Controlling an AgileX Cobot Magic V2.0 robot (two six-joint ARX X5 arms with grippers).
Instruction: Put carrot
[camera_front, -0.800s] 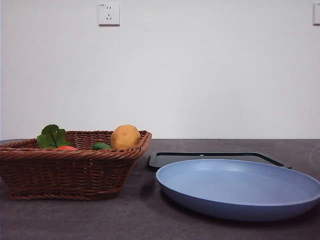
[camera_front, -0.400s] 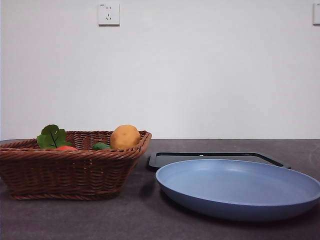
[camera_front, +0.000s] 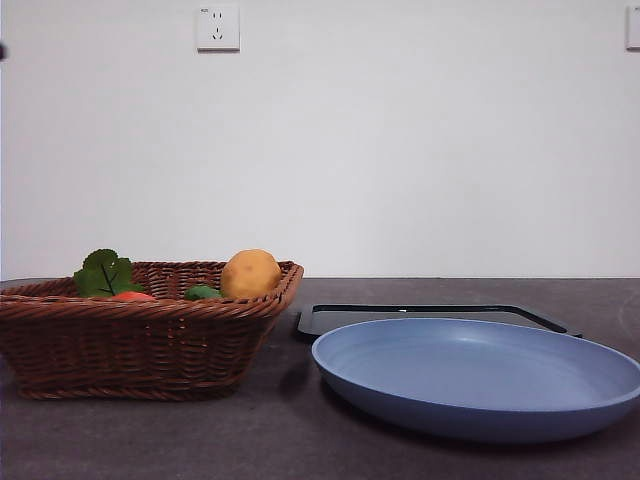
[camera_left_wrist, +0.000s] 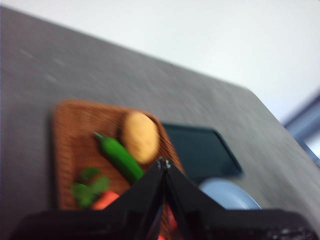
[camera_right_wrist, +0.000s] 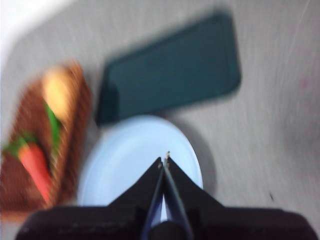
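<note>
Down on the dark table, a brown wicker basket sits at the left of the front view, and the carrot lies inside it, only a sliver of its red-orange body showing over the rim with its green leaves standing up above. Beside it in the same basket are a small green vegetable and a round yellow-brown potato, the potato at the end of the basket nearest the blue plate. That plate rests on the table just right of the basket, apart from it, and a flat black tray lies behind the plate. Neither arm is at work over the table in the front view; only a tiny dark tip shows at the upper left edge. From the left wrist view, blurred, the left gripper hangs high above the basket with its two black jaws pressed together to a point and holding nothing; the carrot shows below, partly hidden by the jaws. From the right wrist view, also blurred, the right gripper hangs clear of the plate, jaws likewise closed tip to tip and empty, with the carrot visible in the basket off to one side.
</note>
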